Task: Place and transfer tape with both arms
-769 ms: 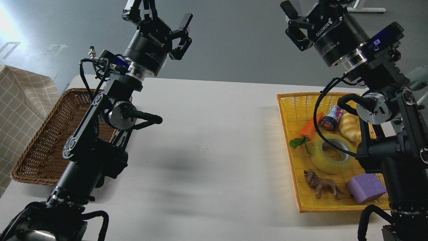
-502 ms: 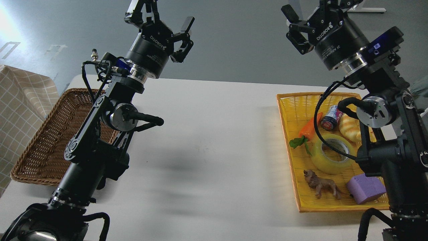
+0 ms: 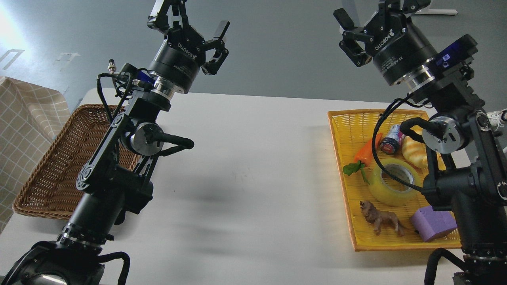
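- My right gripper (image 3: pixel 370 23) hangs high above the far end of the yellow tray (image 3: pixel 344 130), fingers spread and holding nothing.
- My left gripper (image 3: pixel 189 20) is also raised, fingers spread and empty, above the far edge of the surface (image 3: pixel 245 174), near the brown basket (image 3: pixel 47 174).
- The tape (image 3: pixel 392 182) lies flat in the tray, core up, well below the right gripper and nearer to me.
- I judge the step to be the right arm's reach for the roll.
- To do it well, I'd come straight down, one finger inside the core and one outside the wall.
- The leaf of the carrot (image 3: pixel 366 152) touches the roll's left side; the lion (image 3: pixel 380 219) and purple block (image 3: pixel 433 223) sit just beside it, so I'd pinch the far wall.
- A black cable (image 3: pixel 390 170) crosses over the roll; I'd watch for snagging.
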Available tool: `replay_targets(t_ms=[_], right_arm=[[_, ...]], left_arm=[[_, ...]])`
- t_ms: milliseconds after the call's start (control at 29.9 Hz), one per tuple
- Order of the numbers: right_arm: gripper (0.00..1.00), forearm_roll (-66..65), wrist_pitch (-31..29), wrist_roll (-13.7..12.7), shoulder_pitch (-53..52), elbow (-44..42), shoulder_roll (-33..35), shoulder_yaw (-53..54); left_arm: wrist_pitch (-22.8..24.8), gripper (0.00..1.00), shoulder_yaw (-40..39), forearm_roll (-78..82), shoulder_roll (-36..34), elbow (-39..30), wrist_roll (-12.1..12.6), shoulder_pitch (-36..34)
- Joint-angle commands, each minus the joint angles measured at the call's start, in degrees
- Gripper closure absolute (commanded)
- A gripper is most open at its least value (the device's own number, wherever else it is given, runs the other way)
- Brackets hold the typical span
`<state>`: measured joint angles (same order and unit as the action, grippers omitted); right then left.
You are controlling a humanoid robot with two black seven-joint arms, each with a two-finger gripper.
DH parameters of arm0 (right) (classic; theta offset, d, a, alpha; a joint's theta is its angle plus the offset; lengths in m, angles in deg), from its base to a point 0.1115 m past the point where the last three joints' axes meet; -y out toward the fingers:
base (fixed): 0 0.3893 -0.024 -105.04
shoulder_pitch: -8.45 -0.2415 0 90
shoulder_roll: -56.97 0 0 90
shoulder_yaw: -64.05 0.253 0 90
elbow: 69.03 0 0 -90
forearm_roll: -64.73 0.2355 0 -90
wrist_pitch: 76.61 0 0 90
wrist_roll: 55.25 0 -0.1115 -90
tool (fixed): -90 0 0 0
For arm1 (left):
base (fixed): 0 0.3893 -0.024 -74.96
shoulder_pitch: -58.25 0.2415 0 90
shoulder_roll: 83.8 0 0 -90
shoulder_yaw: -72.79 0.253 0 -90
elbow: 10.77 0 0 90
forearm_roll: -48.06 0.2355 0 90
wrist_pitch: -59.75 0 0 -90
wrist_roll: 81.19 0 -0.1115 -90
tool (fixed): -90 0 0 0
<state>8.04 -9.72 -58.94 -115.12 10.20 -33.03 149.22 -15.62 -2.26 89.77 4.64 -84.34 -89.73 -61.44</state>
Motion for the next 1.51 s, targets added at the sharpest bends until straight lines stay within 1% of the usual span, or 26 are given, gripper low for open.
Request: replay_targets(t_ms=[0, 1472], right_arm=[[0.00, 0.0, 0.0, -0.3, 0.1, 0.0, 0.0, -0.3], [0.00, 0.3, -0.4, -0.9, -0.4, 0.0, 0.0, -0.9]], left_arm=[[0.0, 0.01, 0.1, 0.1, 0.1, -0.2, 0.0, 0.4], [0.0, 0.01, -0.1, 0.2, -0.9, -0.8, -0.2, 0.6]])
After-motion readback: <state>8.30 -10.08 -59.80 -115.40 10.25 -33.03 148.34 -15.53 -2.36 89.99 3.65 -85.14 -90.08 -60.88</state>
